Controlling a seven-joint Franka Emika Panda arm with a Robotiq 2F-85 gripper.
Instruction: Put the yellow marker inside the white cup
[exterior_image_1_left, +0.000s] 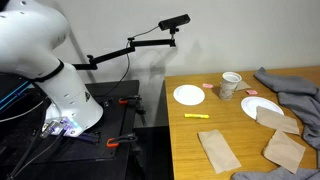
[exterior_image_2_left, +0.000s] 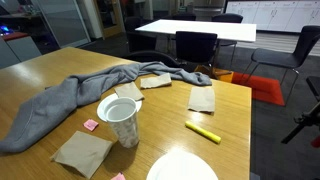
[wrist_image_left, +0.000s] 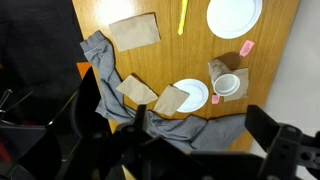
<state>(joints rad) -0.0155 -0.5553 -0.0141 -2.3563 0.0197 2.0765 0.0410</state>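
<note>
The yellow marker lies flat on the wooden table, between a plate and a paper bag. It also shows in the other exterior view and at the top of the wrist view. The white cup stands upright beside a tan bag, away from the marker; it shows in both exterior views and from above in the wrist view. My gripper is high up, its dark fingers wide apart and empty. It is out of view in both exterior views.
A grey cloth sprawls along one table side. Two flat white plates and several tan paper bags lie around. Small pink bits lie by the cup. Chairs and a white table stand beyond.
</note>
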